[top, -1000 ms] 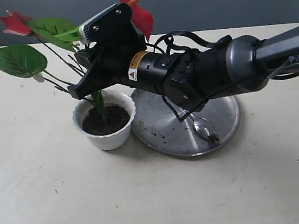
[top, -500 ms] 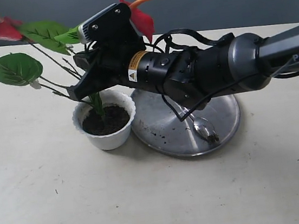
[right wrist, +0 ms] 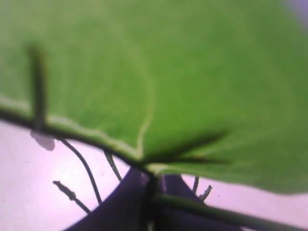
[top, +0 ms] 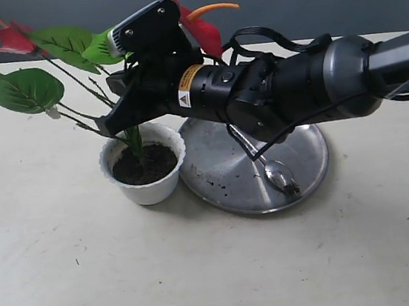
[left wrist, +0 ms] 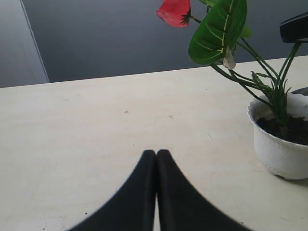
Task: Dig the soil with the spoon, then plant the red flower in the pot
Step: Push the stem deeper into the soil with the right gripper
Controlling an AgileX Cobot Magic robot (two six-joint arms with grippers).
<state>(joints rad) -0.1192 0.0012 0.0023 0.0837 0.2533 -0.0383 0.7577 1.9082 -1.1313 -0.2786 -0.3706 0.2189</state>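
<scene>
The flower (top: 134, 135) stands in the soil (top: 146, 164) of the pot (top: 144, 165) on the desk (top: 92, 271), stems pinched in the right gripper (top: 111, 123), the spoon (top: 278, 175) lies on the plate (top: 221, 169) at the pot's 3 o'clock, and the left gripper (left wrist: 156, 159) is closed, empty.

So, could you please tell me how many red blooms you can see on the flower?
2: one red bloom at the far left tip, another behind the right arm's wrist camera, beside the orange spike. More may be hidden behind that arm.
</scene>
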